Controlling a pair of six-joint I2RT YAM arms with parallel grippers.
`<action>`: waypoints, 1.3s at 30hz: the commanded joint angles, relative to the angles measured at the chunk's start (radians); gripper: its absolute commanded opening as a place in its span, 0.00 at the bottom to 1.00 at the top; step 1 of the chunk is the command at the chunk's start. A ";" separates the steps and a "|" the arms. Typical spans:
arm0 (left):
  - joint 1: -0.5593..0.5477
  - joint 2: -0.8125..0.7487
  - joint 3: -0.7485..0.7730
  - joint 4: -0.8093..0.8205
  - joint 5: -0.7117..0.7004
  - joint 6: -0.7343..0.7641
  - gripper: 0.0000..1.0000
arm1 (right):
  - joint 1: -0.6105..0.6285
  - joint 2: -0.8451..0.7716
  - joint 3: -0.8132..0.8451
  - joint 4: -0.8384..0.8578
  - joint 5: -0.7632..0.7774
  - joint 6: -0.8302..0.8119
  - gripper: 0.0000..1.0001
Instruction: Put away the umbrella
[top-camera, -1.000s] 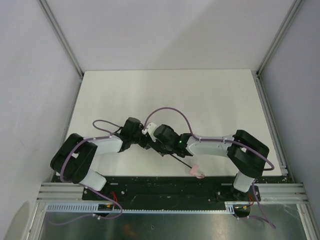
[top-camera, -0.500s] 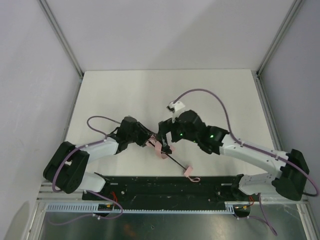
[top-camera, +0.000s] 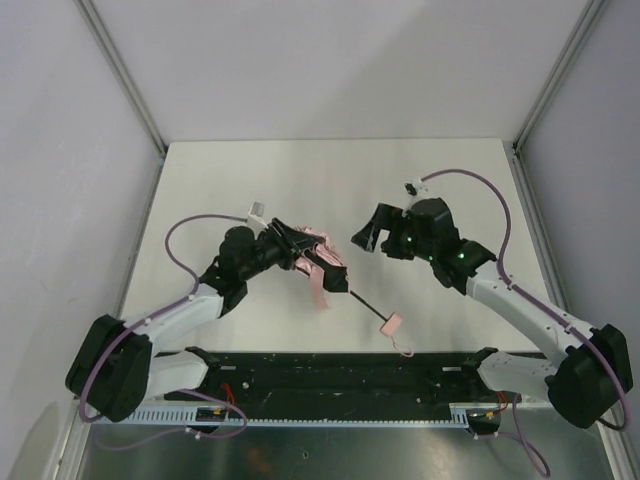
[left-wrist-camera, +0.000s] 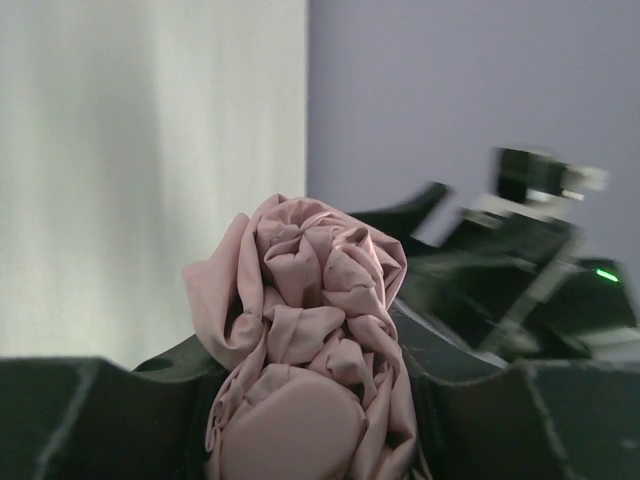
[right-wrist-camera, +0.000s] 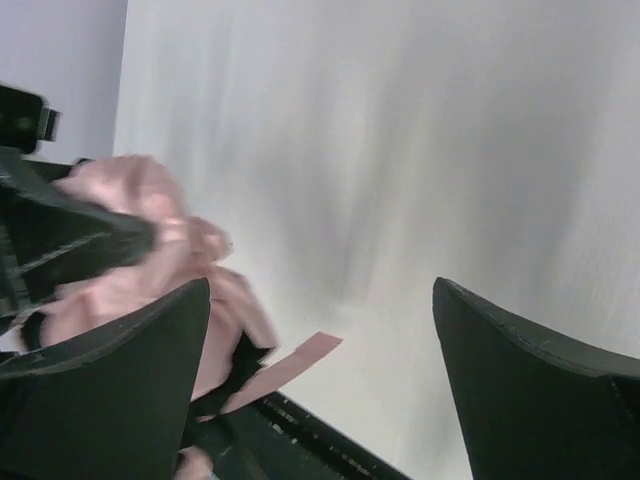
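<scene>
My left gripper (top-camera: 300, 245) is shut on the bunched pale pink fabric of the umbrella (top-camera: 312, 250) and holds it over the table. The crumpled fabric (left-wrist-camera: 310, 340) fills the space between the left jaws in the left wrist view. The thin black shaft (top-camera: 362, 303) runs down to the right from the fabric to the small pink handle (top-camera: 391, 322) with its loop strap. A pink closing strap (top-camera: 317, 292) hangs below the fabric. My right gripper (top-camera: 366, 238) is open and empty, to the right of the fabric and apart from it. The right wrist view shows the fabric (right-wrist-camera: 150, 260) blurred at left.
The white table (top-camera: 330, 180) is bounded by grey walls with metal rails at left, back and right. A black base plate (top-camera: 340, 372) runs along the near edge under the handle.
My right gripper has let go of the umbrella and drawn back up and to the right. My left gripper has lifted the fabric; the handle moved slightly right.
</scene>
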 joint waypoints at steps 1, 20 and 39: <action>0.002 -0.091 0.056 0.142 0.093 -0.061 0.00 | -0.090 -0.069 -0.199 0.269 -0.274 0.164 0.94; 0.003 -0.125 0.206 0.331 0.124 -0.141 0.00 | 0.063 0.018 -0.567 1.036 -0.350 0.872 0.85; 0.045 -0.075 0.259 0.392 0.140 -0.122 0.00 | 0.254 0.095 -0.570 1.055 -0.227 0.973 0.86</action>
